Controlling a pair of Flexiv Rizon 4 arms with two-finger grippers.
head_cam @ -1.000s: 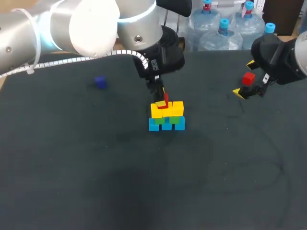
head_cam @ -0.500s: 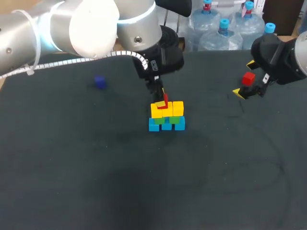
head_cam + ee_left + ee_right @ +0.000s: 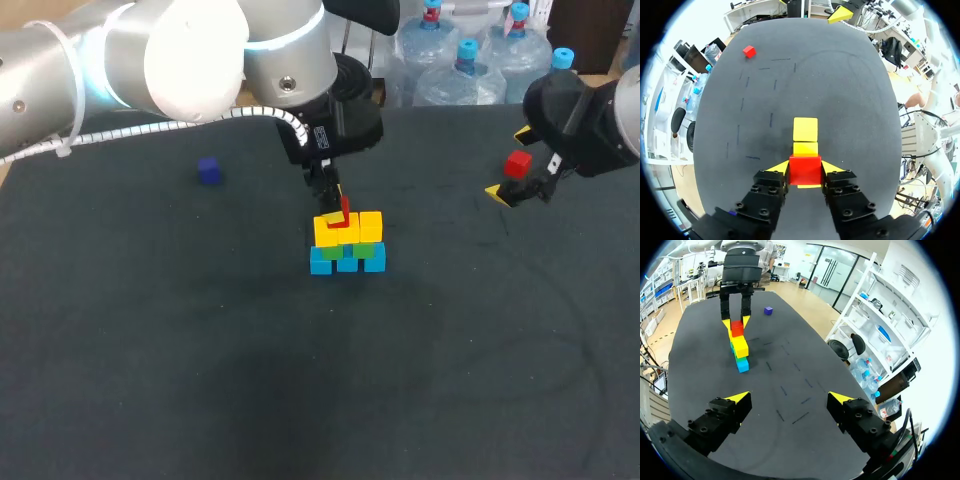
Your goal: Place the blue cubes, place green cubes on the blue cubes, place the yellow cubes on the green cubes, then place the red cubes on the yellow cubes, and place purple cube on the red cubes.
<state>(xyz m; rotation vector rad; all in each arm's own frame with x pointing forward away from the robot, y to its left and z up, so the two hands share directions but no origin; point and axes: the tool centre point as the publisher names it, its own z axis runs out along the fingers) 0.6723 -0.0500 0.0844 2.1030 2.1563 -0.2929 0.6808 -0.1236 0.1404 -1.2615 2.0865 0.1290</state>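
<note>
Left hand (image 3: 805,168) unmoved over the past second, clamped on a small red cube (image 3: 344,213)
It sits on the yellow cubes (image 3: 352,229) at the dark desk's (image 3: 200,350) centre, so release looks due; at two o'clock, the right hand (image 3: 788,399) gapes empty beside a second red cube (image 3: 518,164).

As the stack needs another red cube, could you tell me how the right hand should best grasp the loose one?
Probably by two opposite side faces of the loose red cube, the open right hand coming straight down. It lies flat on the table with nothing touching it, so its parallel sides are free.
</note>
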